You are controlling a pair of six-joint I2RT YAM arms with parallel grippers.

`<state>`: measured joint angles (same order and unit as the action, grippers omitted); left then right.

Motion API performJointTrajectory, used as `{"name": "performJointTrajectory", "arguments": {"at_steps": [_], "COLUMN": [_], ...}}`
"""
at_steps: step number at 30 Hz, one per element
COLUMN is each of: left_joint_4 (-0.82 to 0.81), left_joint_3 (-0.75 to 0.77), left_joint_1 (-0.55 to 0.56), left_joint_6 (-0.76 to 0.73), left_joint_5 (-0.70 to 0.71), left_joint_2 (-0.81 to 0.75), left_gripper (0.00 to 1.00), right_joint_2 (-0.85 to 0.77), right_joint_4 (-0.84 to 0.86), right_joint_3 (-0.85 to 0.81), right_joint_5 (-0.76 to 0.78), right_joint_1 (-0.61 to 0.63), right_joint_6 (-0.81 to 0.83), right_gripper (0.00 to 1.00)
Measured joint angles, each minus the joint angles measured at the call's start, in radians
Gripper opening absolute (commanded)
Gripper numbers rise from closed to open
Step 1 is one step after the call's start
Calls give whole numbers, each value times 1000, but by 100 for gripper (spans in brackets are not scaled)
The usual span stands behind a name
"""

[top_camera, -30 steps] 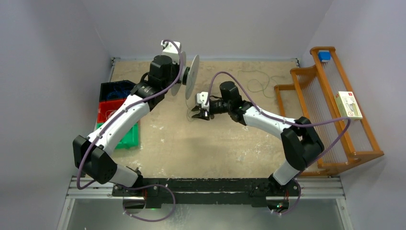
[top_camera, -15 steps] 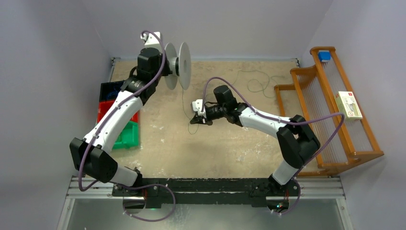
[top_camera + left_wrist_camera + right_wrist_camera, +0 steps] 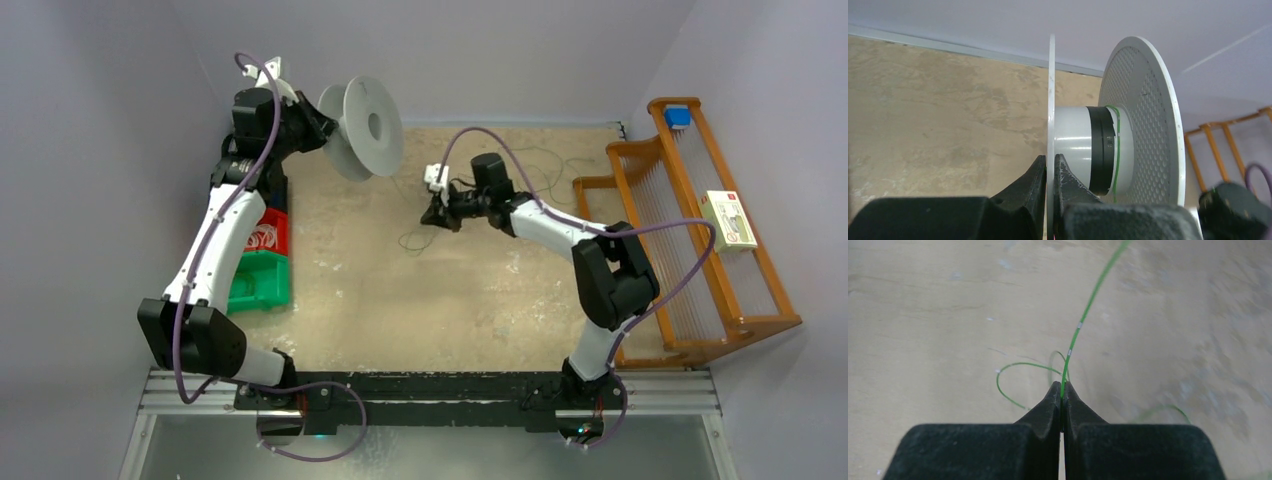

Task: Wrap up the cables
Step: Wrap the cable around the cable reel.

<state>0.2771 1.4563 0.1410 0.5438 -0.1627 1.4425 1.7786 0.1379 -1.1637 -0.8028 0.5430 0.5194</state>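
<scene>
Grey perforated plastic spool, its flange clamped in the left gripper, has swung left and turned; the right gripper, moved farther back, pinches the thin green cable above the tan tabletop.

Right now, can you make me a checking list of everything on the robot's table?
Surface: tan table top, scuffed with pale marks.
Job's things: grey spool held in the air; thin green cable, a turn round its hub, loose loops on the table.
Clutter: red bin and green bin at the left edge.
Grippers: left gripper shut on a spool flange; right gripper shut on the cable.
Cables: purple arm cables loop along both arms.
Surroundings: wooden rack with a small box on the right; plain walls.
</scene>
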Motion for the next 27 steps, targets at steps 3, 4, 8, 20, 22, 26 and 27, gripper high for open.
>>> {"name": "performJointTrajectory", "arguments": {"at_steps": [3, 4, 8, 20, 22, 26, 27], "left_joint_4": [-3, -7, -7, 124, 137, 174, 182], "left_joint_3": [0, -1, -8, -71, -76, -80, -80], "left_joint_1": [-19, -20, -16, -12, -13, -4, 5], "left_joint_6": [2, -4, -47, -426, -481, -588, -617], "left_joint_5": [-118, -173, -335, -529, -533, -520, -504], "left_joint_2": [-16, -25, -58, -108, -108, -109, -109], "left_gripper": [0, 0, 0, 0, 0, 0, 0], "right_joint_2": [3, 5, 41, 277, 270, 250, 246], "right_joint_4": [-21, -31, -75, -573, -625, -694, -706], "right_joint_3": [-37, -55, -154, -545, -549, -573, -584], "right_joint_5": [-6, -12, -65, -273, -288, -314, -322], "right_joint_1": [-83, -99, -118, -278, -286, -286, -286], "right_joint_6": [-33, -47, -100, -60, -54, -55, -55], "right_gripper": [0, 0, 0, 0, 0, 0, 0]}}
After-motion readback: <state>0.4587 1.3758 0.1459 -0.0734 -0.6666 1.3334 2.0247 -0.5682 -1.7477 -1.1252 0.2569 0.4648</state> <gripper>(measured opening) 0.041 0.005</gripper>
